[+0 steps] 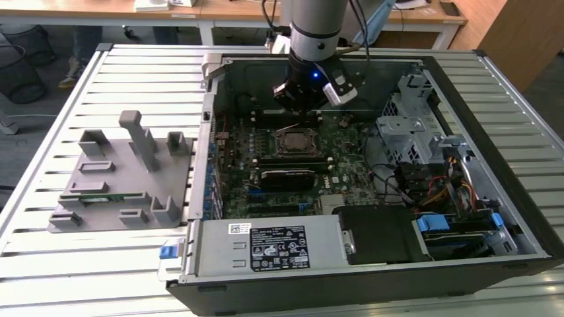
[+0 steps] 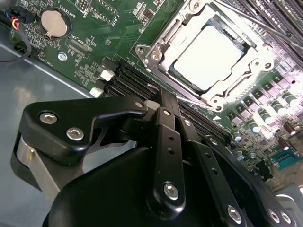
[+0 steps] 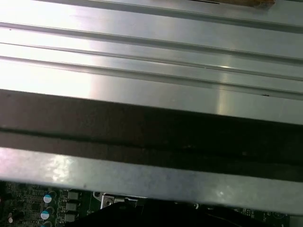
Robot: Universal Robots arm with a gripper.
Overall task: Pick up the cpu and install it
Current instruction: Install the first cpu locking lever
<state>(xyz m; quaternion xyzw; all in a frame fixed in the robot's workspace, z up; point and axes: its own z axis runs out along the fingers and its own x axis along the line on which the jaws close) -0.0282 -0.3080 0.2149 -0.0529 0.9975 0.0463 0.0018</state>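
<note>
Inside the socket (image 2: 208, 56) our cpu (image 2: 207, 60) already sits, and with our jaws pressed together just beside it, we could clip its frame.

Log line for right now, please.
cpu: seated in socket | claw: over the motherboard, beside socket | holding: nothing

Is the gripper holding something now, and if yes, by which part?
It seems to hold nothing. The cpu already sits in the motherboard socket, apart from the gripper. The fingers are closed.
</note>
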